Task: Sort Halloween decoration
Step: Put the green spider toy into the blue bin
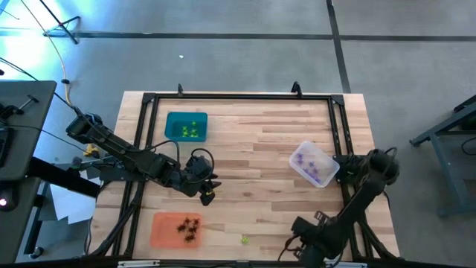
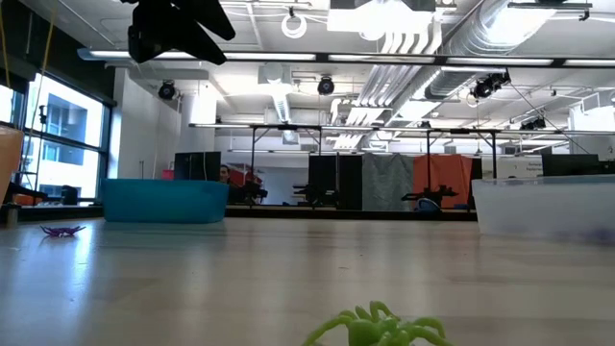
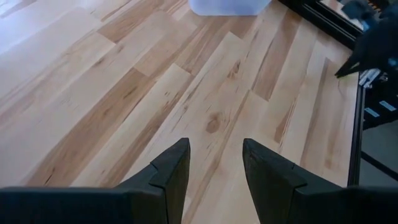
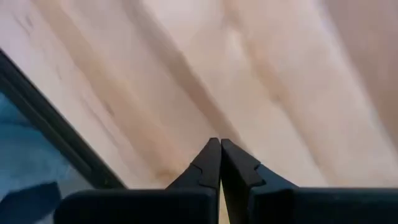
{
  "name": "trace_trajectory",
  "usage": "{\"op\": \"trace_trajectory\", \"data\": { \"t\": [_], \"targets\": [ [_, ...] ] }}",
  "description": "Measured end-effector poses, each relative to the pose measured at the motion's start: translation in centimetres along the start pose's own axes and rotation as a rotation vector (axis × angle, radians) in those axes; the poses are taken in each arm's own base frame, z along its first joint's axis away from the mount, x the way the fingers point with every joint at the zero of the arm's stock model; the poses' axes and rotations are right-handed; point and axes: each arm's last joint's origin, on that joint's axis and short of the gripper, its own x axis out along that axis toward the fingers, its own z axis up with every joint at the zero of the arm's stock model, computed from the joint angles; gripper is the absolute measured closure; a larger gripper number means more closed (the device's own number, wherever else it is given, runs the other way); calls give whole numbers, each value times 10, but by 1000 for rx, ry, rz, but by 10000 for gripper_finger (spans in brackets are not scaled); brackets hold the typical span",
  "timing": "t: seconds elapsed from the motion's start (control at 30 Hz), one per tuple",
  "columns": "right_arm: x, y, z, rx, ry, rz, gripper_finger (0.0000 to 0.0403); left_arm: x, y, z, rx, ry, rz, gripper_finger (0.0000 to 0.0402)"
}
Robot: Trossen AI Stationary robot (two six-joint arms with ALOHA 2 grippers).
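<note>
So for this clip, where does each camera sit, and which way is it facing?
High view: overhead, straight down on the table; both arms show, left end effector mid-table.
Low view: table height, level across the wood into the room; one dark arm at top, yellow-green spider close by.
Left wrist view: past its open fingers toward the clear tray.
Right wrist view: shut right end effector over bare wood.
Shared: high and low both show the teal tray.

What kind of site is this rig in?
Probably an open-plan lab or workshop: exposed ducts and strip lights overhead, a concrete floor, and more framed benches beyond the wooden table.
</note>
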Motion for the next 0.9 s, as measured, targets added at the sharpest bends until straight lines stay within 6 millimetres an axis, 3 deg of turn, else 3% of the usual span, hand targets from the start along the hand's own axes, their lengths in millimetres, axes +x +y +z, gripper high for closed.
{"op": "trace_trajectory", "data": {
  "t": [0.2,0.37,0.57,0.9],
  "targets": [
    [-35,-9,27,-2,-286,81,403,0,-2,1,0,-12,-16,266],
    [-58,-18,59,-48,-545,87,403,9,-16,4,52,-73,-117,266],
    [-75,-18,100,-183,-740,82,403,25,-33,-2,217,-77,-262,266],
    [-86,-21,153,-421,-889,5,403,36,-34,-3,412,-121,-218,266]
  ]
}}
